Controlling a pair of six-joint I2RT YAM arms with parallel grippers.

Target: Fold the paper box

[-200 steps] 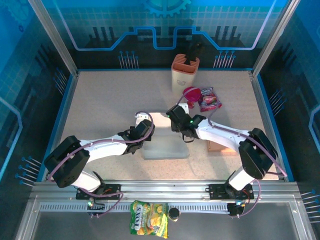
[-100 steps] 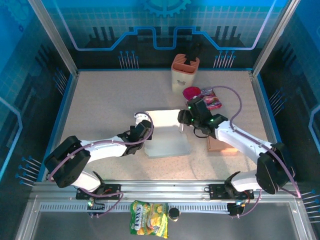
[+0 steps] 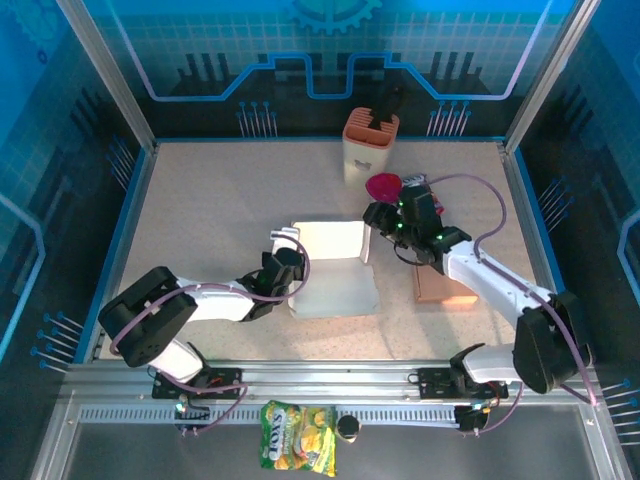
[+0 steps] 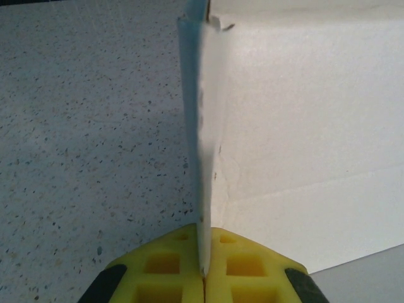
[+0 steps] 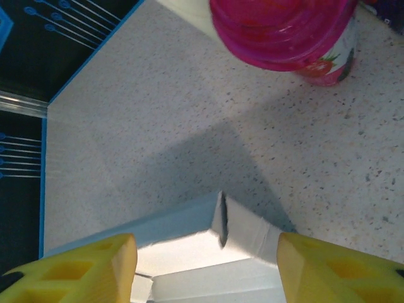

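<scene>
The white paper box (image 3: 335, 285) lies partly folded in the middle of the table, with its far wall and left wall raised. My left gripper (image 3: 285, 270) is shut on the upright left wall (image 4: 205, 126), which runs edge-on between the yellow pads (image 4: 243, 265). My right gripper (image 3: 377, 222) hovers open over the box's far right corner (image 5: 222, 221), yellow fingertips (image 5: 82, 265) either side of the corner and touching nothing.
A pink cup (image 3: 383, 186) stands just beyond the right gripper, also in the right wrist view (image 5: 284, 31). A snack packet (image 3: 420, 200), a beige holder (image 3: 370, 140) and a brown block (image 3: 443, 287) sit nearby. A snack bag (image 3: 298, 436) lies on the front rail.
My right gripper has risen and edged farther toward the box's far right corner and opened wider. The far wall now stands up. The left gripper keeps its pinch.
</scene>
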